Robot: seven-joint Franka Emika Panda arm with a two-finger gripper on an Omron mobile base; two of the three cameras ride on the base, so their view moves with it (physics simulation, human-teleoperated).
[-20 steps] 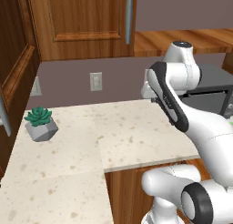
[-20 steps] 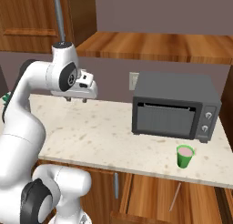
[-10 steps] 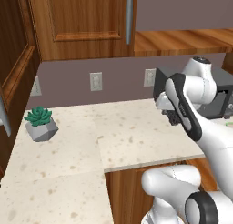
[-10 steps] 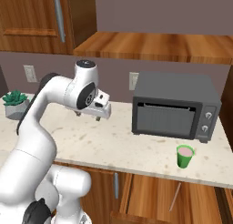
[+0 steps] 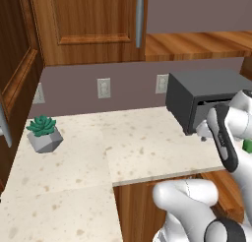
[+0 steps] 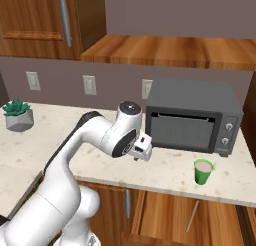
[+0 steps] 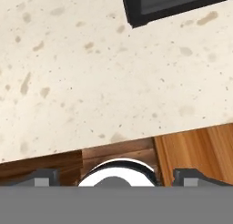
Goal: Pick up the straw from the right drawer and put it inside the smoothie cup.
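Observation:
The smoothie cup (image 6: 202, 171), small, bright green with a pinkish top, stands on the counter in front of the microwave's right end; a green sliver of the cup (image 5: 247, 146) shows past my arm. A thin pale straw (image 6: 192, 215) lies in the open right drawer (image 6: 165, 217) below the counter. My gripper (image 6: 141, 150) hangs over the counter, left of the cup. In the hand view its fingertips (image 7: 43, 177) stand wide apart with nothing between them, and the gripper (image 7: 116, 177) is open.
A dark grey microwave (image 6: 192, 115) sits at the back right of the speckled counter (image 6: 60, 145), close to my hand. A grey faceted pot with a succulent (image 6: 18, 115) stands far left. Wooden cabinets hang above.
My arm has swung right along the counter and lowered, from near the left part toward the microwave's front. The cup, straw and pot have not moved.

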